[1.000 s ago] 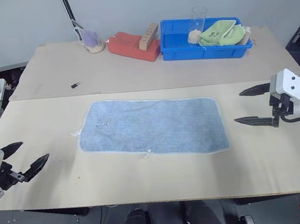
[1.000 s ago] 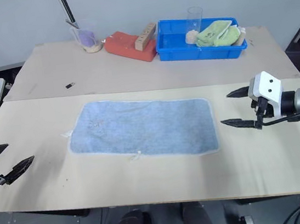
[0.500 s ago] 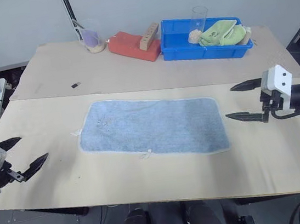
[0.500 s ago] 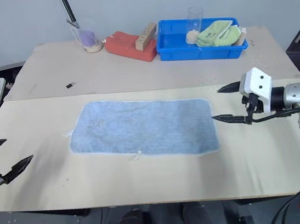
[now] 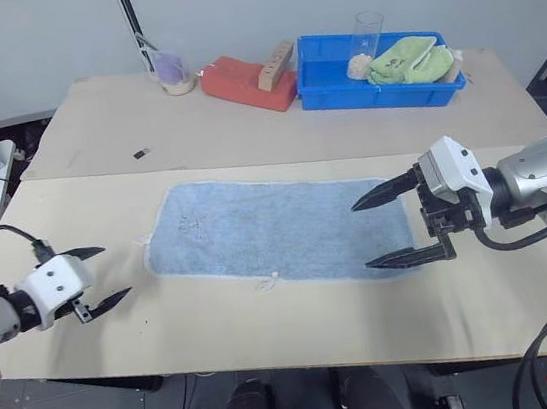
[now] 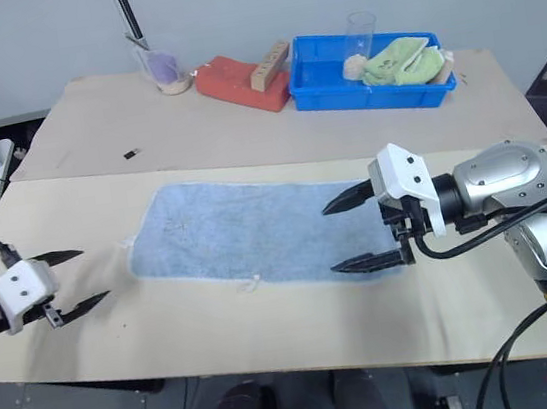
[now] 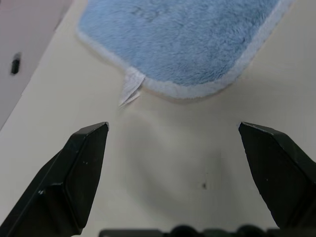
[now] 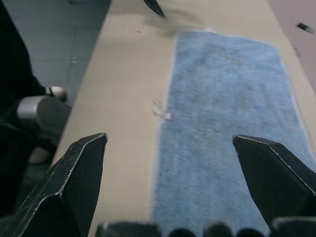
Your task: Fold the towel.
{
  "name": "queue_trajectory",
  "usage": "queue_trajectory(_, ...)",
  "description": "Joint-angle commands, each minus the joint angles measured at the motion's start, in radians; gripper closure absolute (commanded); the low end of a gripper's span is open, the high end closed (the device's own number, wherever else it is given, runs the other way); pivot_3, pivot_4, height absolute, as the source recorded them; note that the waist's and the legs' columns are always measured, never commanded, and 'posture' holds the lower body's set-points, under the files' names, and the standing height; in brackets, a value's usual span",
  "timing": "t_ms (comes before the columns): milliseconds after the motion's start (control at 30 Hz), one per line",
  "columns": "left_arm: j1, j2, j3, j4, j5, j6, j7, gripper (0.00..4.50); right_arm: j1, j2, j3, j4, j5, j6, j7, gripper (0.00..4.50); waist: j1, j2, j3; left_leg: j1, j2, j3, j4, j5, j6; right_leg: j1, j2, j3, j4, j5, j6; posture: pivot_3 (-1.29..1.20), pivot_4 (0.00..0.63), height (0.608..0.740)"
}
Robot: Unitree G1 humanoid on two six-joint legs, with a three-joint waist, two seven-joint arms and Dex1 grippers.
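Towel: light blue rectangular terry-cloth towel (image 5: 277, 230) is lying flat and unfolded in the middle of the near table, long side running left to right.
Towel texture: fuzzy looped pile, with a pale whitish hem running round rounded corners.
Towel details: small white tag (image 7: 130, 91) is sticking out from the hem near the left corner; a second small white scrap (image 5: 267, 283) is jutting from the near edge; a faint dark printed mark (image 5: 188, 222) is too small to read.
Left gripper (image 5: 96, 276): two black tapered fingers are standing spread apart, holding nothing, hovering over bare table just left of the towel's left end.
Right gripper (image 5: 383, 229): two black pointed fingers are standing wide apart, holding nothing, hovering above the towel's right end and pointing leftward along it.
Table: pale beige matte wooden tabletop (image 5: 271, 336), made of two boards meeting at a seam behind the towel.
Blue tray: rectangular blue plastic bin (image 5: 324, 92) is sitting at the far edge, holding a crumpled light green cloth (image 5: 406, 59) and a clear tumbler (image 5: 365, 37).
Red block: flat red slab (image 5: 242, 81) is lying beside the bin with a small wooden piece (image 5: 277, 62) leaning on it.
Cup: clear plastic cup (image 5: 169, 71) with purple contents, unclear what.
Hard to make out: tiny dark object (image 5: 141, 154) on the far board.
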Motion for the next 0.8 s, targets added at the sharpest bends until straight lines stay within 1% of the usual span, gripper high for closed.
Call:
queue_trajectory(33, -0.083, -0.007, -0.069, 0.085, 0.062, -0.094, 0.031, 0.0, -0.024, 0.005, -0.012, -0.044, 0.037, 0.044, -0.027, 0.01, 0.0, 0.0, 0.0, 0.0, 0.0, 0.0, 0.0, 0.0, 0.0, 0.0, 0.0, 0.0, 0.0, 0.0, 0.0, 0.0, 0.15, 0.714)
queue_trajectory(167, -0.16, -0.038, -0.137, 0.171, 0.101, -0.152, 0.055, 0.0, -0.027, 0.011, -0.013, -0.053, 0.041, 0.054, -0.043, 0.01, 0.0, 0.0, 0.0, 0.0, 0.0, 0.0, 0.0, 0.0, 0.0, 0.0, 0.0, -0.001, 0.001, 0.0, 0.0, 0.0, 0.15, 0.714)
queue_trajectory(333, -0.217, -0.07, -0.185, 0.227, 0.104, -0.184, 0.05, 0.0, -0.029, 0.014, -0.024, -0.055, 0.049, 0.063, -0.055, 0.01, 0.01, 0.001, 0.0, 0.0, 0.0, 0.0, 0.001, 0.0, 0.0, 0.001, 0.0, -0.001, 0.001, 0.0, 0.0, 0.0, 0.15, 0.714)
queue_trajectory(433, -0.226, -0.076, -0.19, 0.221, 0.08, -0.183, 0.037, 0.82, -0.024, 0.012, -0.028, -0.057, 0.054, 0.062, -0.058, 0.0, 0.013, 0.001, 0.0, 0.0, 0.0, 0.0, 0.002, 0.0, 0.0, 0.001, 0.0, -0.001, 0.001, 0.0, 0.0, 0.0, 0.15, 0.714)
queue_trajectory(467, -0.224, -0.075, -0.189, 0.212, 0.067, -0.177, 0.026, 1.31, -0.022, 0.011, -0.029, -0.058, 0.055, 0.062, -0.06, 0.0, 0.013, 0.001, 0.0, 0.0, 0.0, 0.0, 0.002, 0.0, 0.0, 0.001, 0.0, -0.001, 0.001, 0.0, 0.0, 0.0, 0.15, 0.714)
queue_trajectory(533, -0.22, -0.071, -0.186, 0.196, 0.046, -0.166, 0.007, 2.1, -0.02, 0.01, -0.029, -0.059, 0.059, 0.06, -0.063, 0.0, 0.013, 0.001, 0.0, 0.0, 0.0, 0.0, 0.002, 0.0, 0.0, 0.001, 0.0, -0.001, 0.001, 0.0, 0.0, 0.0, 0.15, 0.714)
queue_trajectory(567, -0.214, -0.067, -0.183, 0.181, 0.034, -0.159, -0.003, 2.59, -0.015, 0.008, -0.031, -0.059, 0.059, 0.056, -0.064, 0.0, 0.012, 0.001, 0.0, 0.0, 0.0, 0.0, 0.002, 0.0, 0.0, 0.001, 0.0, -0.001, 0.001, 0.0, 0.0, 0.0, 0.15, 0.714)
queue_trajectory(700, -0.169, -0.05, -0.166, 0.122, -0.015, -0.133, -0.05, 4.32, 0.017, -0.009, -0.038, -0.046, 0.019, 0.017, -0.066, 0.0, 0.008, 0.001, 0.0, -0.001, 0.0, 0.0, 0.001, 0.0, 0.0, 0.0, 0.0, -0.001, 0.001, 0.0, 0.0, 0.0, 0.15, 0.714)
queue_trajectory(733, -0.156, -0.049, -0.161, 0.105, -0.029, -0.118, -0.059, 4.42, 0.033, -0.02, -0.039, -0.036, -0.008, -0.006, -0.069, 0.0, 0.007, 0.0, 0.0, -0.001, 0.0, 0.0, 0.001, 0.0, 0.0, 0.0, 0.0, -0.001, 0.001, 0.0, 0.0, 0.0, 0.15, 0.714)
queue_trajectory(800, -0.133, -0.047, -0.151, 0.065, -0.063, -0.071, -0.078, 4.42, 0.068, -0.049, -0.03, -0.006, -0.082, -0.065, -0.073, 0.0, 0.007, 0.0, 0.0, -0.002, 0.0, -0.001, 0.001, 0.0, 0.0, 0.0, 0.0, -0.001, 0.001, 0.0, 0.0, 0.0, 0.15, 0.714)
